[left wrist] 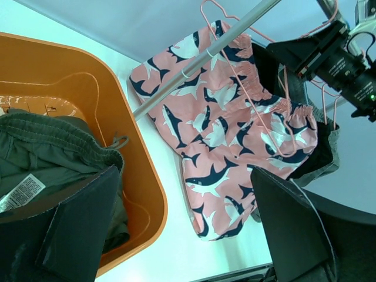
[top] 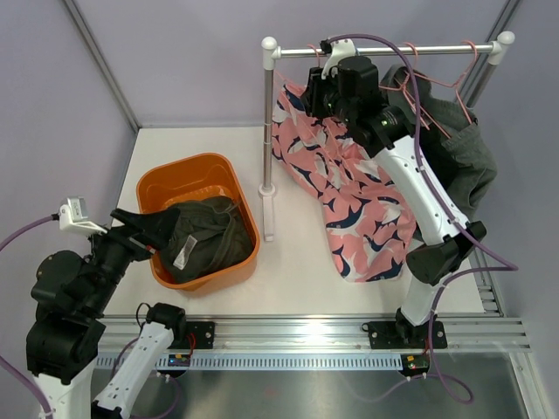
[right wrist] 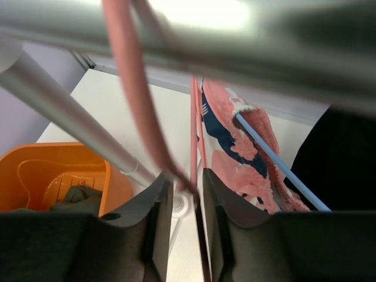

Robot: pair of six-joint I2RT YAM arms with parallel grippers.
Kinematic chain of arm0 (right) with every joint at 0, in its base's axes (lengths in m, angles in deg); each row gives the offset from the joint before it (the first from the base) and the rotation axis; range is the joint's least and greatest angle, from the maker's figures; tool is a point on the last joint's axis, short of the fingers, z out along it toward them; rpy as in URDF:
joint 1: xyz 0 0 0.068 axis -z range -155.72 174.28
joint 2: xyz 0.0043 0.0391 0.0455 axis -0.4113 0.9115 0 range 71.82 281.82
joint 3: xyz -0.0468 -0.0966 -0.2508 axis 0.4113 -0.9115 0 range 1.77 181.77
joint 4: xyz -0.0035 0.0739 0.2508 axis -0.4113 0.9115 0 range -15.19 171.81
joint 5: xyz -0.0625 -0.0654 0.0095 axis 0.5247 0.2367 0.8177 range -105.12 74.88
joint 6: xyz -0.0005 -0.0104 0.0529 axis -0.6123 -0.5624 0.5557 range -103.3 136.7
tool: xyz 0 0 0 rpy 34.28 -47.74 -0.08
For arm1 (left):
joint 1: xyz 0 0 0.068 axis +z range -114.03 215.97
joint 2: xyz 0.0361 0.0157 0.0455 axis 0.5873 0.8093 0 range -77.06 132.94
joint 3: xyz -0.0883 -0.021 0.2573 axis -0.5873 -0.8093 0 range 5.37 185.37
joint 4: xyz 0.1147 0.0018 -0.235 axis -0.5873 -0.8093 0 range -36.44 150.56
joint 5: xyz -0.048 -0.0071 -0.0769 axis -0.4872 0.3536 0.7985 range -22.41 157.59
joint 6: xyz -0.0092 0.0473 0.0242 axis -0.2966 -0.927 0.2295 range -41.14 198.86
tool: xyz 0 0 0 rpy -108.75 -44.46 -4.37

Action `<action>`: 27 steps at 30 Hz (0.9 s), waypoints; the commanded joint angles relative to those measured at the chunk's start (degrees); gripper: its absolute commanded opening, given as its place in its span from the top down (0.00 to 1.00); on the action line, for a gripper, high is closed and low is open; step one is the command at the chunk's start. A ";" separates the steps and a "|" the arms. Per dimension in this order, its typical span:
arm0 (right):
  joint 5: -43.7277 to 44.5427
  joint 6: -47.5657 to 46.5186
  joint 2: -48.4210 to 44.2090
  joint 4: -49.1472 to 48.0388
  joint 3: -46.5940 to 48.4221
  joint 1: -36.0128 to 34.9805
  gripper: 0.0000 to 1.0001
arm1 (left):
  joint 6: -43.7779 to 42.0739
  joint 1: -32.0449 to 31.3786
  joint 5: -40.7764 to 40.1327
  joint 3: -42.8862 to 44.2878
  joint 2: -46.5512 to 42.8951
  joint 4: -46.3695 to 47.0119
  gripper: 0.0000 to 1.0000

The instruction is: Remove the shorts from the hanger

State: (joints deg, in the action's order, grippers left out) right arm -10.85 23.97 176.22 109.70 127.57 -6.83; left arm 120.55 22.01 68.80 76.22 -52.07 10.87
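Observation:
The pink shorts (top: 349,192) with navy-and-white shark print hang from a pink hanger (right wrist: 141,106) on the rail (top: 384,50); they also show in the left wrist view (left wrist: 229,135). My right gripper (top: 314,92) is up at the rail, its jaws (right wrist: 187,182) nearly closed with the hanger wire between them. Black shorts (right wrist: 341,158) and grey shorts (top: 467,166) hang further right. Dark olive shorts (top: 205,240) lie in the orange tub (top: 188,166). My left gripper (top: 144,231) hovers over the tub's left side, open and empty (left wrist: 183,173).
The rack's upright post (top: 268,140) stands between the tub and the pink shorts. More pink hangers (top: 437,74) hang on the rail's right part. White tabletop shows in front of the tub and the shorts.

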 commanded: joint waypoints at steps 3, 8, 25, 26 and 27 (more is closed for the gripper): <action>-1.72 1.43 -7.36 -4.57 -2.84 0.18 0.62 | 1.90 0.16 -0.95 2.63 -0.21 -0.14 0.01; 1.07 2.57 -12.80 -6.85 -7.65 0.00 0.59 | 1.38 0.16 -0.95 2.71 -0.65 -0.05 0.01; 23.32 -6.92 -16.43 -18.11 -18.57 1.31 0.43 | -1.87 0.16 -1.92 4.12 -1.96 -1.99 0.01; 23.06 -6.92 -15.29 -18.28 -18.31 1.67 0.43 | -1.96 0.16 -1.92 4.21 -1.97 -1.99 0.01; 22.71 -6.83 -14.76 -18.37 -18.13 2.02 0.43 | -2.14 0.16 -1.92 4.38 -2.05 -2.07 0.01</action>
State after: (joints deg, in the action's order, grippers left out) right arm 8.52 19.07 159.50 95.37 108.88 -6.09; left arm 120.09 22.01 66.92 79.26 -53.16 7.37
